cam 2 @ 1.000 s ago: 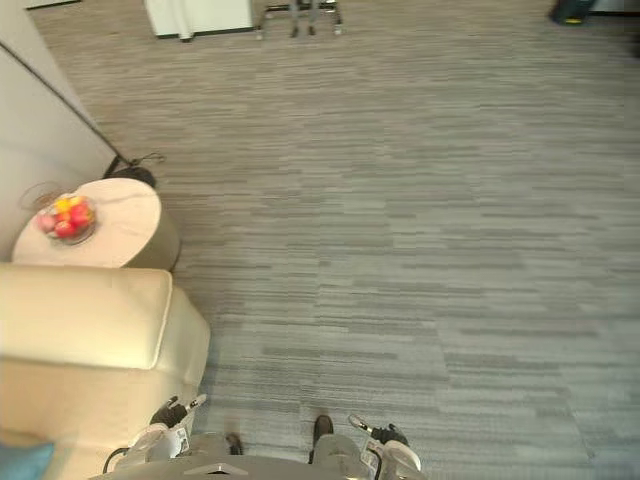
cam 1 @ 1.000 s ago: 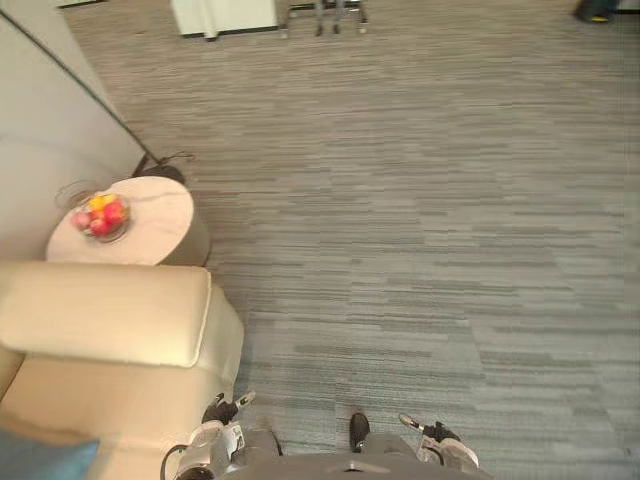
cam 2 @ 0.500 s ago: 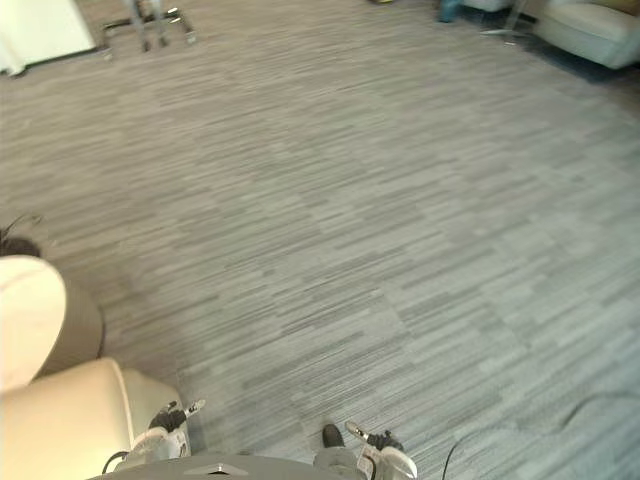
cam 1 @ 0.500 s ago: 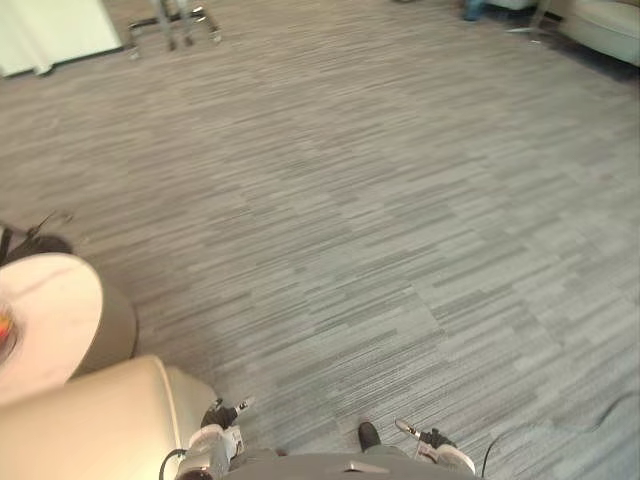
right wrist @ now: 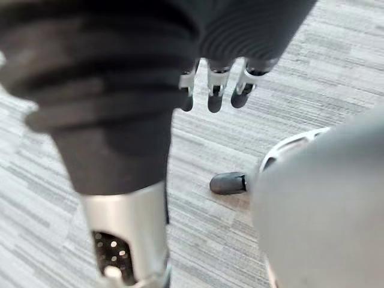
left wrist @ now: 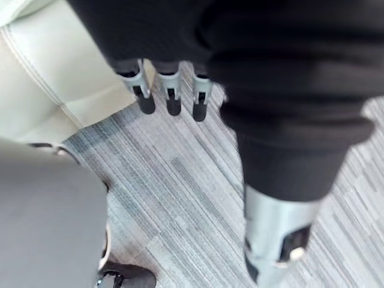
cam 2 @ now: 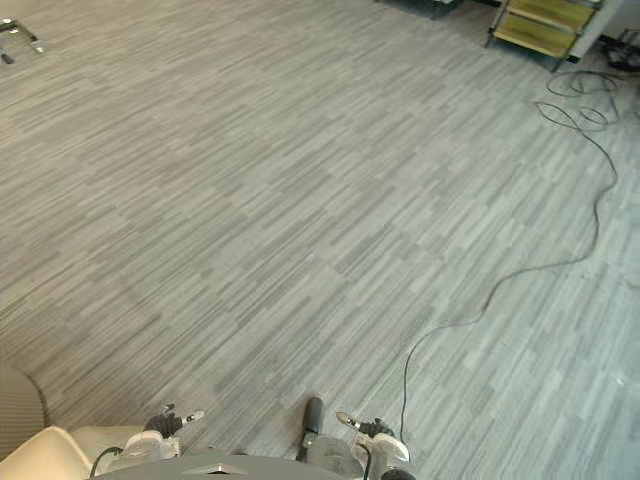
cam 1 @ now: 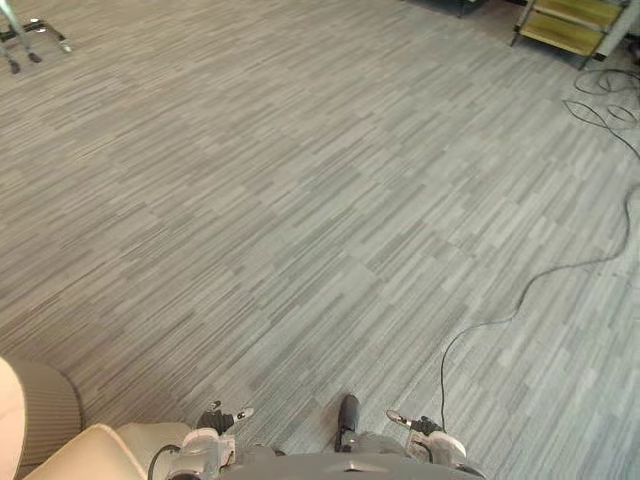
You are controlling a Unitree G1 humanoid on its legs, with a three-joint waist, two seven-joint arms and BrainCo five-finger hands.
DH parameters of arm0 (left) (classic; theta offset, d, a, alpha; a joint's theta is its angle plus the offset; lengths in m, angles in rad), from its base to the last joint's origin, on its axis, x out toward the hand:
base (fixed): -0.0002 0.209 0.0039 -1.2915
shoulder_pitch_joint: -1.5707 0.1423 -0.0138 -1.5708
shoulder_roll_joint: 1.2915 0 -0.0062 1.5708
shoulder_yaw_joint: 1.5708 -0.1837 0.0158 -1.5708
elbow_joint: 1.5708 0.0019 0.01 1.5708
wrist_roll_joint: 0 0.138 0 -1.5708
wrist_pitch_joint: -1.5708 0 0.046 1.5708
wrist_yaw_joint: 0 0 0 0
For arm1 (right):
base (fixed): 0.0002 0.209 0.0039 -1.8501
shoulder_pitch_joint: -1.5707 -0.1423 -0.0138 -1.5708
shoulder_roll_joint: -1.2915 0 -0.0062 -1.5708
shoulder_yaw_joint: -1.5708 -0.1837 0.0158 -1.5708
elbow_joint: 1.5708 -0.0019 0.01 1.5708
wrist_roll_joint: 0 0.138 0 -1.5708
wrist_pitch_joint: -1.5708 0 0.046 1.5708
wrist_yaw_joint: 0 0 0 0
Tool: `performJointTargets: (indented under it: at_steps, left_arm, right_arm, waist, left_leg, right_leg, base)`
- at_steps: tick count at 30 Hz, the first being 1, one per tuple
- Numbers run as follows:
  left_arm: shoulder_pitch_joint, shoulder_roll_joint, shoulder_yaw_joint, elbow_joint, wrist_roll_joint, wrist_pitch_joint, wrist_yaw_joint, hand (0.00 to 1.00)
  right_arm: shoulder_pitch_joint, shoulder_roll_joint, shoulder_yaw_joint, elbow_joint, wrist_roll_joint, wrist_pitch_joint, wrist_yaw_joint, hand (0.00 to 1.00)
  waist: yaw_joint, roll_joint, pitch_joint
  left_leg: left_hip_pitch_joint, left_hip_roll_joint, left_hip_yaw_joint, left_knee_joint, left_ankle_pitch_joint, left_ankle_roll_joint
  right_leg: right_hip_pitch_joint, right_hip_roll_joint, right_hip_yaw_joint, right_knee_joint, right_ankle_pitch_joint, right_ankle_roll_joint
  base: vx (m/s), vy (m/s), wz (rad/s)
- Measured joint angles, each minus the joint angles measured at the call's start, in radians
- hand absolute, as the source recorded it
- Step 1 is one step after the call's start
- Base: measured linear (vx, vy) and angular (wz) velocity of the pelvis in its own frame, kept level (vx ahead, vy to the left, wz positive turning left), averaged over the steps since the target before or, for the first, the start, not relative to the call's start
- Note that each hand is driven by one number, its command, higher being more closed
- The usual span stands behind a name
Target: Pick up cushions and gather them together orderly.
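Left robot hand, right robot hand, straight-fingered

The carpet is striped in staggered greys — the sofa is finished in cream, and the left hand and right hand are covered in black ribbing.

Your silver, dark-tipped left hand hangs low beside the body, fingers straight. Your silver, dark-tipped right hand matches: low, fingers straight.

A grey striped carpet floor is shown. A cream sofa corner and a round side table are set on it at lower left. A wheeled chair base and a low shelf unit are seen far off.
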Motion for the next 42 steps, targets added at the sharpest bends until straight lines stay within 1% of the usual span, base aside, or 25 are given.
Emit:
performJointTargets:
  at_steps: [2, 3, 4, 5, 7, 9, 10, 13, 18, 19, 21, 23, 24, 25, 27, 28, 29, 30, 32, 35, 37, 39, 40, 41, 42]
  left_arm:
    - [-0.002, -0.001, 0.002, -0.002, 0.010, 0.000, 0.000, 0.00]
    - [-0.002, -0.007, 0.006, 0.000, 0.008, 0.000, -0.002, 0.00]
    - [-0.009, -0.011, 0.015, -0.008, 0.011, 0.001, -0.001, 0.00]
    - [0.000, 0.001, 0.023, -0.012, 0.009, 0.001, -0.004, 0.00]
    - [-0.004, 0.002, 0.048, -0.045, 0.009, 0.001, -0.002, 0.00]
    - [-0.002, -0.016, 0.054, -0.052, 0.010, -0.002, -0.001, 0.00]
    - [-0.009, -0.029, 0.053, -0.053, 0.010, -0.001, 0.000, 0.00]
    - [-0.008, -0.041, 0.049, -0.066, 0.010, -0.002, 0.001, 0.00]
    - [-0.006, -0.066, 0.082, -0.103, 0.010, -0.002, 0.001, 0.00]
    - [-0.006, -0.071, 0.097, -0.113, 0.009, -0.002, 0.002, 0.00]
    - [-0.003, -0.058, 0.102, -0.119, 0.008, -0.001, 0.003, 0.00]
    - [0.000, -0.049, 0.111, -0.129, 0.008, -0.002, 0.004, 0.00]
    - [0.000, -0.040, 0.127, -0.127, 0.007, -0.001, 0.007, 0.00]
    - [0.000, -0.036, 0.124, -0.118, 0.008, 0.000, 0.009, 0.00]
    - [0.001, -0.028, 0.094, -0.109, 0.008, 0.002, 0.013, 0.00]
    - [0.004, -0.020, 0.073, -0.107, 0.006, 0.008, 0.024, 0.00]
    - [0.004, -0.015, 0.063, -0.106, 0.006, 0.010, 0.027, 0.00]
    - [0.008, -0.011, 0.046, -0.098, 0.006, 0.012, 0.028, 0.00]
    - [0.010, -0.010, 0.033, -0.086, 0.006, 0.013, 0.029, 0.00]
    - [0.005, -0.006, 0.019, -0.064, 0.004, 0.014, 0.029, 0.00]
    - [0.002, -0.006, 0.020, -0.046, -0.009, 0.016, 0.030, 0.00]
    - [0.002, -0.001, 0.020, -0.040, -0.014, 0.019, 0.031, 0.00]
    - [0.005, 0.006, 0.025, -0.041, -0.014, 0.019, 0.029, 0.00]
    - [0.005, 0.009, 0.033, -0.038, -0.013, 0.019, 0.029, 0.00]
    - [-0.005, -0.007, 0.044, -0.023, -0.013, 0.019, 0.029, 0.00]
  right_arm:
    - [-0.002, -0.001, -0.002, -0.001, 0.000, 0.000, 0.000, 0.00]
    - [-0.007, -0.015, -0.003, -0.003, -0.001, -0.001, 0.001, 0.00]
    - [-0.010, -0.023, -0.001, -0.011, -0.001, -0.001, 0.000, 0.00]
    - [-0.003, -0.015, -0.002, -0.012, 0.000, -0.003, 0.000, 0.00]
    - [0.023, 0.001, 0.003, -0.040, 0.003, -0.001, -0.001, 0.00]
    - [0.022, -0.007, 0.002, -0.051, 0.006, -0.003, -0.003, 0.00]
    - [0.019, -0.013, -0.005, -0.050, 0.020, -0.005, -0.002, 0.00]
    - [0.022, -0.013, 0.000, -0.050, 0.021, -0.005, -0.003, 0.00]
    - [0.023, -0.005, 0.010, -0.061, 0.021, -0.006, -0.007, 0.00]
    - [0.023, 0.003, 0.010, -0.075, 0.021, -0.006, -0.007, 0.00]
    - [0.016, 0.022, 0.011, -0.089, 0.021, -0.009, -0.007, 0.00]
    - [0.027, 0.050, 0.009, -0.090, 0.021, -0.009, -0.006, 0.00]
    - [0.034, 0.071, 0.011, -0.090, 0.021, -0.012, -0.005, 0.00]
    - [0.038, 0.081, 0.010, -0.089, 0.021, -0.012, -0.003, 0.00]
    - [0.039, 0.082, 0.005, -0.099, 0.020, -0.021, -0.001, 0.00]
    - [0.038, 0.083, 0.004, -0.113, 0.020, -0.027, 0.000, 0.00]
    - [0.038, 0.083, 0.004, -0.120, 0.020, -0.030, 0.000, 0.00]
    - [0.038, 0.074, 0.003, -0.132, 0.020, -0.034, -0.001, 0.00]
    - [0.040, 0.064, 0.007, -0.132, 0.020, -0.036, 0.000, 0.00]
    - [0.035, 0.047, -0.003, -0.121, 0.020, -0.043, 0.000, 0.00]
    - [0.034, 0.041, -0.026, -0.116, 0.029, -0.044, -0.001, 0.00]
    - [0.030, 0.041, -0.032, -0.104, 0.031, -0.043, -0.001, 0.00]
    - [0.034, 0.043, -0.035, -0.087, 0.032, -0.042, -0.001, 0.00]
    - [0.034, 0.042, -0.043, -0.083, 0.032, -0.040, 0.000, 0.00]
    - [0.028, 0.026, -0.059, -0.081, 0.031, -0.035, 0.000, 0.00]
  waist:
    - [-0.013, 0.011, 0.015]
    - [-0.009, 0.054, 0.025]
    - [-0.001, 0.057, 0.029]
    - [0.000, 0.033, 0.033]
    - [0.020, 0.004, 0.037]
    - [0.025, 0.013, 0.046]
    - [0.021, 0.036, 0.051]
    - [0.026, 0.039, 0.052]
    - [0.052, 0.039, 0.053]
    - [0.071, 0.035, 0.050]
    - [0.081, 0.014, 0.030]
    - [0.077, -0.042, 0.005]
    - [0.078, -0.073, -0.009]
    - [0.080, -0.079, -0.014]
    - [0.071, -0.077, -0.015]
    - [0.074, -0.072, -0.005]
    - [0.069, -0.074, 0.004]
    - [0.052, -0.070, 0.014]
    - [0.034, -0.050, 0.019]
    - [0.012, -0.040, 0.024]
    - [0.004, -0.032, 0.029]
    - [-0.016, -0.044, 0.042]
    - [-0.028, -0.071, 0.046]
    - [-0.032, -0.071, 0.051]
    - [-0.031, -0.040, 0.060]
  left_leg:
    - [0.015, 0.032, 0.031, -0.008, -0.030, -0.043]
    - [0.001, 0.091, 0.077, 0.012, -0.076, -0.059]
    - [-0.013, 0.134, 0.118, 0.110, -0.099, -0.084]
    - [-0.016, 0.133, 0.118, 0.183, -0.104, -0.092]
    - [-0.156, 0.200, 0.002, 0.564, -0.041, -0.025]
    - [-0.212, 0.170, -0.085, 0.597, -0.077, -0.041]
    - [-0.255, 0.148, -0.133, 0.572, -0.091, -0.041]
    - [-0.317, 0.109, -0.172, 0.433, -0.090, -0.043]
    - [-0.404, 0.048, -0.279, 0.049, 0.075, -0.060]
    - [-0.415, 0.047, -0.302, 0.017, 0.153, -0.058]
    - [-0.412, 0.018, -0.300, 0.044, 0.231, -0.008]
    - [-0.438, -0.011, -0.261, 0.144, 0.129, 0.036]
    - [-0.433, -0.035, -0.235, 0.183, 0.078, 0.046]
    - [-0.409, -0.043, -0.212, 0.207, 0.051, 0.075]
    - [-0.345, -0.060, -0.192, 0.209, 0.014, 0.104]
    - [-0.272, -0.064, -0.189, 0.197, -0.039, 0.098]
    - [-0.232, -0.070, -0.187, 0.193, -0.054, 0.098]
    - [-0.144, -0.075, -0.188, 0.169, -0.078, 0.098]
    - [-0.050, -0.071, -0.191, 0.112, -0.090, 0.091]
    - [0.060, -0.033, -0.189, 0.017, -0.083, 0.077]
    - [0.104, -0.002, -0.194, -0.022, -0.081, 0.074]
    - [0.157, 0.005, -0.216, -0.051, -0.081, 0.074]
    - [0.194, -0.017, -0.257, -0.065, -0.078, 0.062]
    - [0.217, -0.019, -0.280, -0.072, -0.079, 0.043]
    - [0.241, 0.005, -0.307, -0.070, -0.076, 0.029]
  right_leg:
    - [0.001, 0.033, -0.008, 0.002, -0.018, -0.009]
    - [-0.021, 0.064, -0.049, 0.081, -0.063, -0.050]
    - [-0.058, 0.044, -0.083, 0.262, -0.172, -0.058]
    - [-0.047, 0.025, -0.074, 0.283, -0.224, -0.038]
    - [-0.018, 0.025, 0.018, 0.295, -0.229, -0.063]
    - [-0.012, 0.024, 0.072, 0.296, -0.235, -0.060]
    - [0.003, 0.023, 0.109, 0.282, -0.235, -0.060]
    - [0.047, 0.014, 0.172, 0.244, -0.243, -0.047]
    - [0.108, 0.008, 0.249, 0.195, -0.279, -0.006]
    - [0.117, 0.007, 0.286, 0.198, -0.307, 0.005]
    - [0.123, -0.023, 0.340, 0.205, -0.345, 0.016]
    - [0.107, -0.076, 0.348, 0.251, -0.378, 0.050]
    - [0.083, -0.112, 0.348, 0.335, -0.409, 0.110]
    - [0.051, -0.128, 0.352, 0.460, -0.430, 0.142]
    - [-0.014, -0.132, 0.356, 0.706, -0.386, 0.179]
    - [-0.074, -0.146, 0.328, 0.913, -0.287, 0.224]
    - [-0.097, -0.167, 0.298, 1.007, -0.275, 0.218]
    - [-0.127, -0.212, 0.215, 1.147, -0.293, 0.178]
    - [-0.169, -0.234, 0.129, 1.199, -0.331, 0.132]
    - [-0.270, -0.210, -0.024, 0.979, -0.409, 0.071]
    - [-0.325, -0.160, -0.052, 0.751, -0.362, 0.043]
    - [-0.338, -0.106, 0.002, 0.403, -0.181, 0.048]
    - [-0.313, -0.109, 0.061, 0.244, -0.064, 0.059]
    - [-0.300, -0.110, 0.083, 0.247, 0.036, 0.040]
    - [-0.299, -0.084, 0.086, 0.296, 0.060, 0.020]
  base:
    - [-0.04, 0.013, -0.37]
    - [0.05, -0.006, -0.75]
    - [0.12, -0.018, -0.75]
    - [0.16, -0.091, -0.86]
    - [0.15, -0.167, -0.91]
    - [0.13, -0.029, -0.96]
    - [0.16, 0.030, -1.09]
    - [0.17, 0.047, -0.72]
    - [0.32, 0.138, -0.48]
    - [0.42, 0.232, -0.66]
    - [0.58, 0.319, -0.78]
    - [0.53, 0.256, -0.49]
    - [0.53, 0.196, -0.31]
    - [0.72, 0.259, -0.30]
    - [0.48, 0.159, -0.26]
    - [0.44, 0.127, -0.24]
    - [0.49, 0.092, -0.16]
    - [0.39, 0.031, 0.02]
    - [0.31, -0.002, 0.01]
    - [0.46, -0.086, 0.05]
    - [0.49, -0.191, 0.06]
    - [0.56, -0.277, 0.31]
    - [0.44, -0.257, 0.44]
    - [0.53, -0.308, 0.32]
    - [0.47, -0.292, -0.06]
